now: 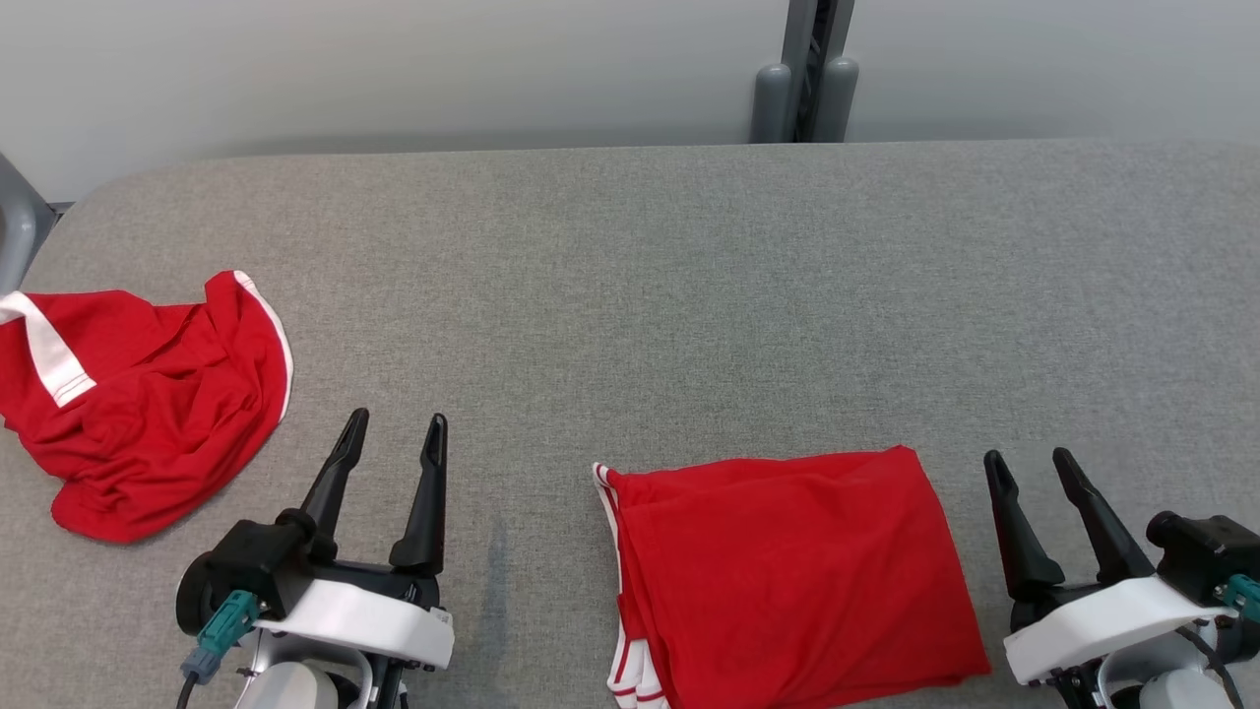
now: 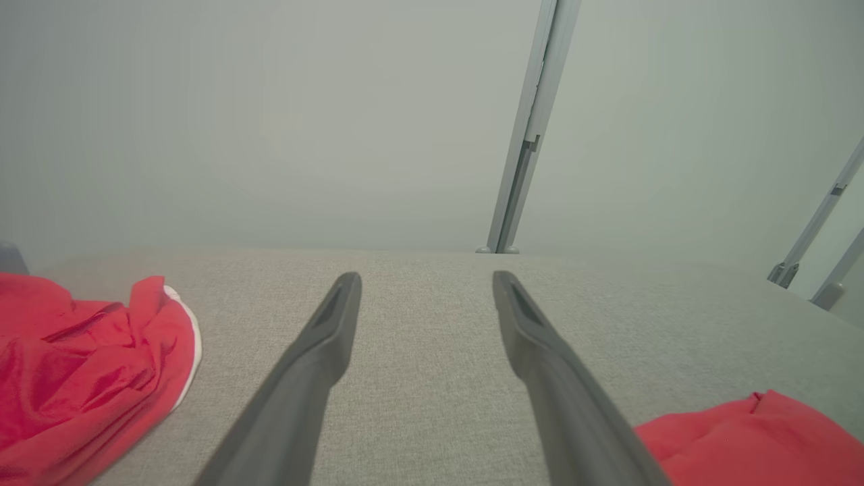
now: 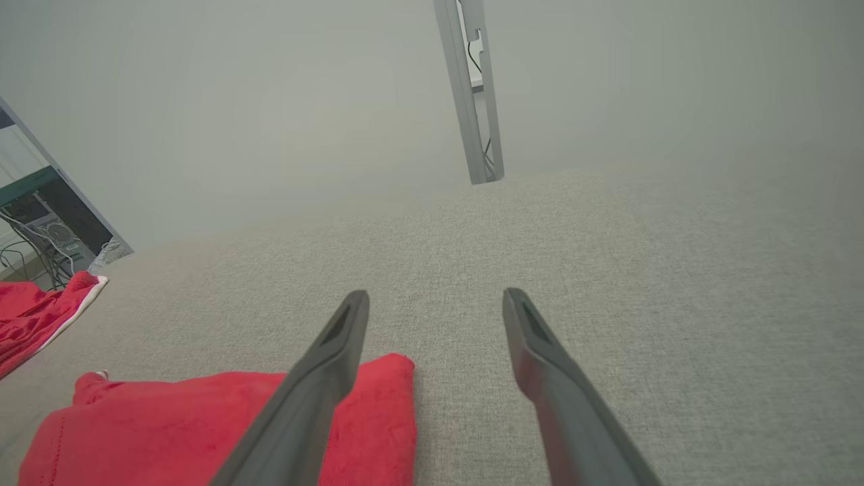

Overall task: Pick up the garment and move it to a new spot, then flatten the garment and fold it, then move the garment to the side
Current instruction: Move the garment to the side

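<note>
At nine o'clock on the grey table point(image 1: 630, 276), a crumpled red garment point(image 1: 138, 404) with white trim, heaped and unfolded, well apart from everything else.

At seven o'clock, the left gripper point(image 1: 399, 421), fingers spread and empty over bare table. Same spread in the left wrist view, nothing between the fingers. From there, the heap at ten o'clock and the folded piece at four o'clock, neither touched.

At five o'clock, between the two grippers, a folded red garment point(image 1: 787, 571). Flat, roughly rectangular, white-striped edge turned toward nine o'clock, long axis running nine to three with a slight tilt.

At four o'clock, the right gripper point(image 1: 1029, 458), likewise spread and empty, just beside the folded piece's three o'clock edge. In the right wrist view, one finger crossing in front of the cloth's corner, contact impossible to tell.

Judged from the lie of things: folding apparently done, the shift to the side probably not yet. Nearer arm the right, with the cloth at its nine o'clock. Likely a short sideways reach, then a pinch across the short edge rather than along the long axis. Risk of layers sliding apart with only the top ply caught.
</note>
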Robot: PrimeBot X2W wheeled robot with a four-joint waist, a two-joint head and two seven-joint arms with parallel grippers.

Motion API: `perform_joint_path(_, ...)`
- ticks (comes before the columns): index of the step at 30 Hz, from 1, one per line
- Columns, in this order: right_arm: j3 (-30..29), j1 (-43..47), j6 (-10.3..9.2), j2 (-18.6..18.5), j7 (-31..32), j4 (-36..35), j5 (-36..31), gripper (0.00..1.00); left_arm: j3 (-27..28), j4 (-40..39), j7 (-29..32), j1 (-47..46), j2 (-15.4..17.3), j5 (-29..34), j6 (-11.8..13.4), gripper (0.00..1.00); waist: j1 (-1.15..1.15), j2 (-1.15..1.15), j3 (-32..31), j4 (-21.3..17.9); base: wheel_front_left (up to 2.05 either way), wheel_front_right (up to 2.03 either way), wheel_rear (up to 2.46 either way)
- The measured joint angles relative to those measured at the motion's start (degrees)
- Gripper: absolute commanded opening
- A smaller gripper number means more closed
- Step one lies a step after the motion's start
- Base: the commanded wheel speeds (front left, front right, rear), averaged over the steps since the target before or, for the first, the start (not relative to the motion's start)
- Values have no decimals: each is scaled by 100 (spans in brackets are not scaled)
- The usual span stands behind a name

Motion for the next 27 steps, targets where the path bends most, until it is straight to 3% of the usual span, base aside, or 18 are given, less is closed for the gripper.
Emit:
perform_joint_path(5,229,17,0,-112,81,175,342,100,3,0,0,-5,0,20,3,100,0,0,35,10,0,0,0)
perform_joint_path(14,953,85,0,-236,815,480,1117,100,8,23,0,-18,1,29,-3,100,0,0,64,20,0,0,0)
perform_joint_path(26,1132,-149,0,-266,1004,931,1196,100,-64,40,0,-58,-1,29,-5,100,0,0,108,103,0,0,0)
perform_joint_path(27,1176,-177,0,-270,1013,957,1188,44,-74,44,0,-58,-1,29,-5,100,0,0,110,112,0,0,0)
